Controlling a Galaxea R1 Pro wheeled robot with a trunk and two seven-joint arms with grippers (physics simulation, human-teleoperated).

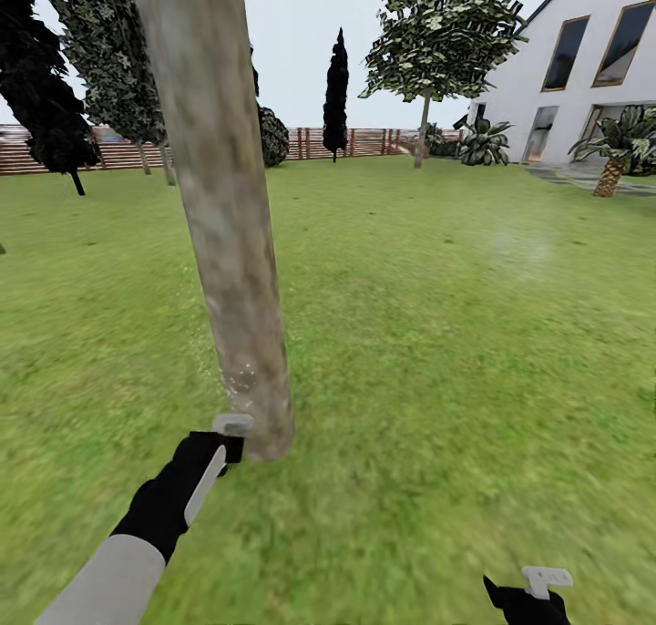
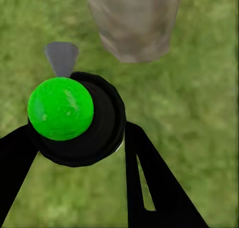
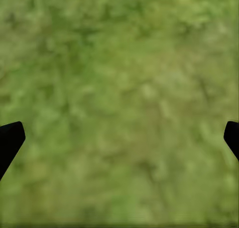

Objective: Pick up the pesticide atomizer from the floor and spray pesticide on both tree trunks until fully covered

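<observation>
The left end effector [image 2: 82, 138] is clamped on the atomizer [image 2: 74, 120], nozzle aimed at the trunk [image 1: 228, 242] base, just beside it at about one o'clock. Whitish mist [image 1: 239, 374] flecks the bark there. The right end effector [image 3: 119, 138] is spread wide, holding nothing, well away at four o'clock.

Blotchy matt trunk [image 1: 232, 242] (bark-like)

The left gripper [image 2: 79, 138] has its black fingers [image 2: 149, 183] clamped round a round black atomizer with a bright green cap [image 2: 60, 108], right beside the mottled grey-brown tree trunk [image 2: 134, 21] on green grass [image 2: 199, 103].
</observation>
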